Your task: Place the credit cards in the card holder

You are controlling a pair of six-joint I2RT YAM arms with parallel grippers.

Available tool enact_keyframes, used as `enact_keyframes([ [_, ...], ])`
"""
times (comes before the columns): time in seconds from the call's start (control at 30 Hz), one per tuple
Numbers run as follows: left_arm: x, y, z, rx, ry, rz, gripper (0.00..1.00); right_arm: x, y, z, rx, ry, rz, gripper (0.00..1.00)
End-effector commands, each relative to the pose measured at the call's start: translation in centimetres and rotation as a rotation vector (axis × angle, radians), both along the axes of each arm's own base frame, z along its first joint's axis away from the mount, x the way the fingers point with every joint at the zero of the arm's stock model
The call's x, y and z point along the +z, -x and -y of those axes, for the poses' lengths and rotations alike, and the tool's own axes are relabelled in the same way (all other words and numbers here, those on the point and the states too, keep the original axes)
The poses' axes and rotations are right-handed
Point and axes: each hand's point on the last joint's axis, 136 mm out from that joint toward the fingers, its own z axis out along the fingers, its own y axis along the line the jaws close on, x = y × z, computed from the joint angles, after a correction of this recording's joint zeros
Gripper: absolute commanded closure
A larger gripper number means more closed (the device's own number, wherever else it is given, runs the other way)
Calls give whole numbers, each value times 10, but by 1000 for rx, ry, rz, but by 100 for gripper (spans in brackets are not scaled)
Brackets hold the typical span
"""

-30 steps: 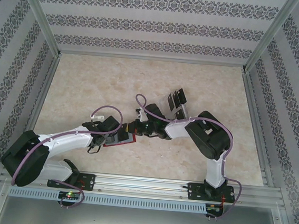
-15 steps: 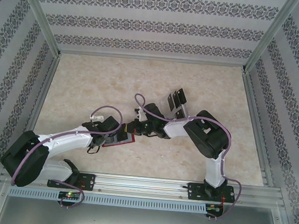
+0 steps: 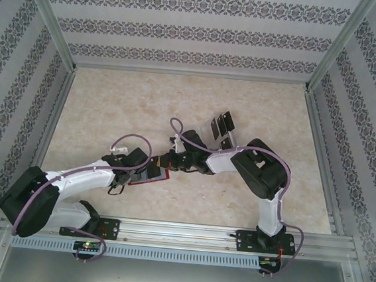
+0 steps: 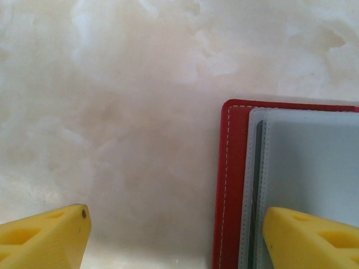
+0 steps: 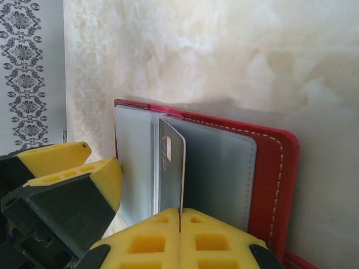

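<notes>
No legible writing; small pale mark on card (image 5: 171, 162), unreadable. Wallet (image 5: 272, 179) open flat on tabletop (image 4: 112, 112), left of centre toward near edge, grey pockets up. One card on edge against those pockets, in a slot or not unclear, pinched in closed right gripper (image 5: 180, 216). Left gripper (image 4: 175, 224) spread wide, gripping nothing, one finger over grey lining. Rack (image 3: 225, 142) right of centre, at least two dark cards in it.

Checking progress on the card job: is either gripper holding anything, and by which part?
The right gripper pinches a credit card by one edge, standing it on edge over the open card holder. The left gripper is open, gripping nothing.
</notes>
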Motion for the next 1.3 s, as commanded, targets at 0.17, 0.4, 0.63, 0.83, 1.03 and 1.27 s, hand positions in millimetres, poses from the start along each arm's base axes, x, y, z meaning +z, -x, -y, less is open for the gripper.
enact_keyframes([
  [0.17,-15,19,-11,-2,-58,-80,18,-15,6,0,24,11,-71,100],
  [0.4,-15,19,-11,-4,-55,-81,18,-15,4,-6,6,-25,-98,100],
  [0.63,-16,19,-10,-5,-51,-80,18,-13,3,-10,0,-41,-111,100],
  [0.83,-15,20,-11,-1,-51,-81,18,-10,-1,-9,-28,-57,-117,100],
  [1.03,-12,21,-14,10,-51,-69,18,-9,-10,-9,-68,-93,-142,100],
  [1.27,-12,21,-13,10,-49,-71,18,-12,-1,-14,-37,-81,-143,100],
])
